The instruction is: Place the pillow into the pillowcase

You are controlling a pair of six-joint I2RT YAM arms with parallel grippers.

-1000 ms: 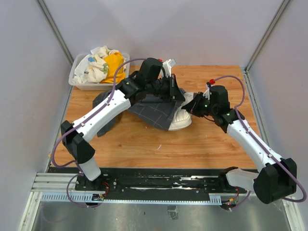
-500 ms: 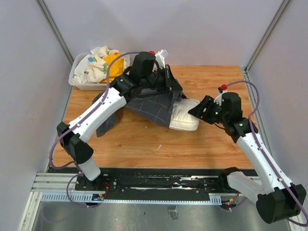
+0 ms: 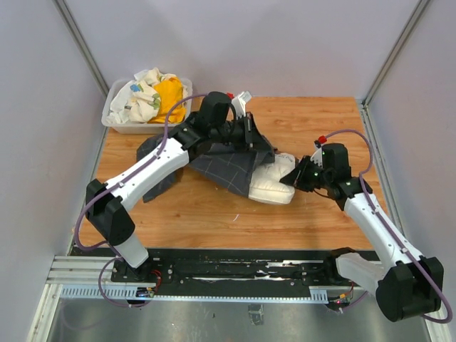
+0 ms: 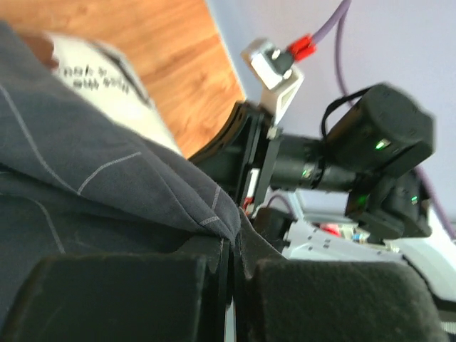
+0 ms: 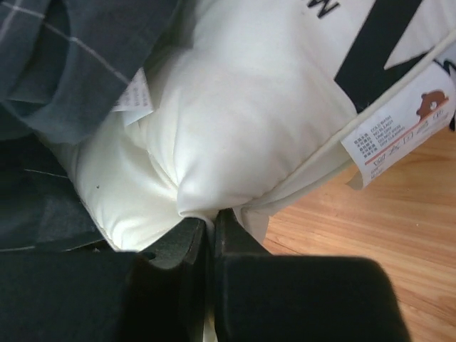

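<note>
**Top view.** The pillowcase (image 3: 217, 167) lies on the worktop (image 3: 214, 214), and the left gripper (image 3: 258, 140) holds its open end raised. The pillow (image 3: 274, 187) is partly inside that opening. Its uncovered end is held up off the wood, where the right gripper (image 3: 288, 179) meets it. A bin (image 3: 114, 127) of cloths stands at the back left, well apart.

**Left wrist view.** The left gripper (image 4: 229, 260) is pressed together on the hem of the pillowcase (image 4: 85, 178). The pillow (image 4: 107, 71) shows beyond the cloth, and the right arm (image 4: 370, 135) is close behind.

**Right wrist view.** The right gripper (image 5: 212, 228) is clamped on a small fold at the edge of the pillow (image 5: 242, 107). The pillowcase (image 5: 43, 57) overlaps the pillow's upper left. A printed label (image 5: 395, 132) hangs at the right, above bare wood.

**Hazards.**
- The pinch on the pillow is shallow, so a push inward may squeeze the soft filling out of the grip.
- The pillow may buckle at the mouth instead of sliding in.
- The hem is held at one point only, so the mouth could sag shut or drag along with the pillow.
- The two wrists are near each other, and a further advance could bring them into contact.
</note>
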